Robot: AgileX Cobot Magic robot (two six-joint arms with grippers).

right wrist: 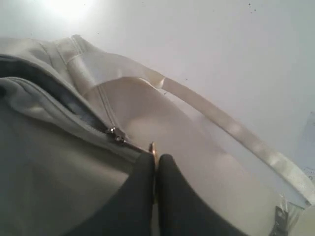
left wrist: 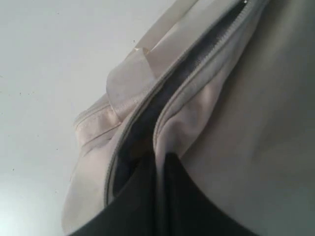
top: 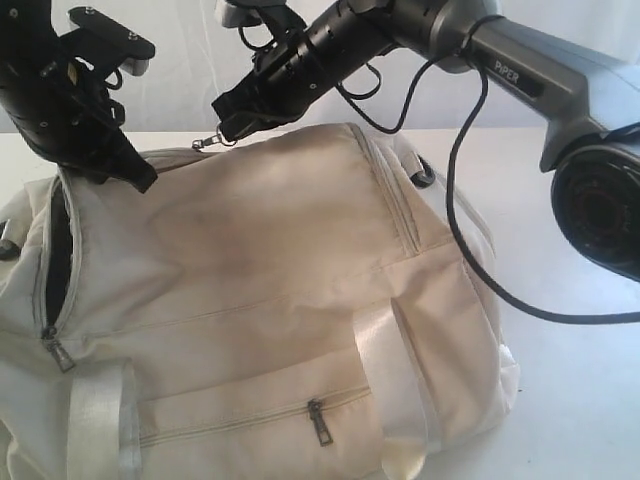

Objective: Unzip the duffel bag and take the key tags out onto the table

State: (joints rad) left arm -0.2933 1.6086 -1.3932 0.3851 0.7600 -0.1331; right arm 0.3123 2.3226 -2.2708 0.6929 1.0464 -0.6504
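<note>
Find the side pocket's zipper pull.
Exterior view, bottom centre: the zipper pull hangs on the duffel bag's near face, just left of the pale webbing strap.

**Legible markings, one entry**

1. Lettering (top: 509,68) reading "PiPER": pale letters on a dark strip, set on the grey link of the right arm (top: 575,85). You can read it in the exterior view, where it runs along the link at a slight tilt.

**Not legible**

2. Duffel bag (top: 250,260): any mark on its zipper pulls (top: 318,422) is too small for you to read.
3. In both wrist views you can make out no letters or numbers.
</note>
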